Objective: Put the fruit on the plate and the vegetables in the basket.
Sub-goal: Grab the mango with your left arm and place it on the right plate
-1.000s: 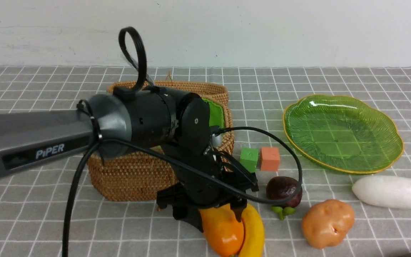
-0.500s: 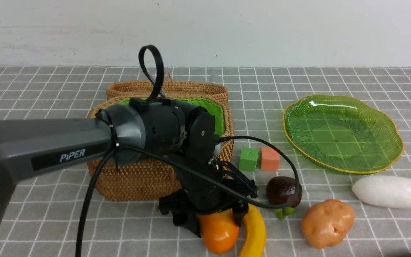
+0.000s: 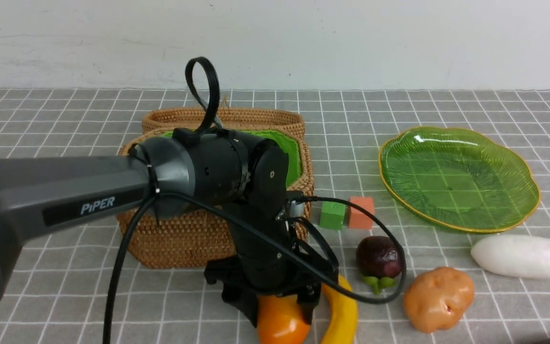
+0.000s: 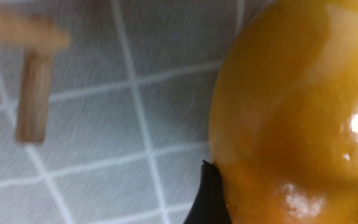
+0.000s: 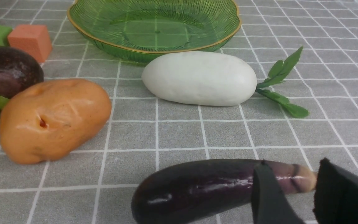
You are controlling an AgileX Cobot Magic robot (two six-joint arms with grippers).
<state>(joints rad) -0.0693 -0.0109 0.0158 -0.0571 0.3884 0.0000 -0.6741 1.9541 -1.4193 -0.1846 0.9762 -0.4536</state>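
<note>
My left gripper [image 3: 280, 310] reaches down in front of the basket [image 3: 179, 234] and is wide open around the orange-yellow mango [image 3: 279, 325], one black finger on each side; the mango [image 4: 291, 109] fills the left wrist view. The banana [image 3: 344, 315] lies just right of it. The mangosteen [image 3: 379, 257], potato [image 3: 439, 298] and white radish [image 3: 521, 257] lie further right. Behind them the green plate [image 3: 459, 177] holds nothing. My right gripper [image 5: 293, 165] stands open low over the cloth, and a dark-purple eggplant [image 5: 197, 186] lies just beyond its fingertips.
A green cube [image 3: 332, 214] and an orange cube [image 3: 361, 211] sit between basket and plate. The basket's woven lid [image 3: 237, 117] leans behind it. A blurred wooden toggle [image 4: 33, 93] hangs above the grid cloth near the mango. The left arm's cable [image 3: 380, 291] loops by the mangosteen.
The left arm sank lower and shifted left and toward the near edge. The mango went with the jaws, away from the banana. The right side is unchanged.
</note>
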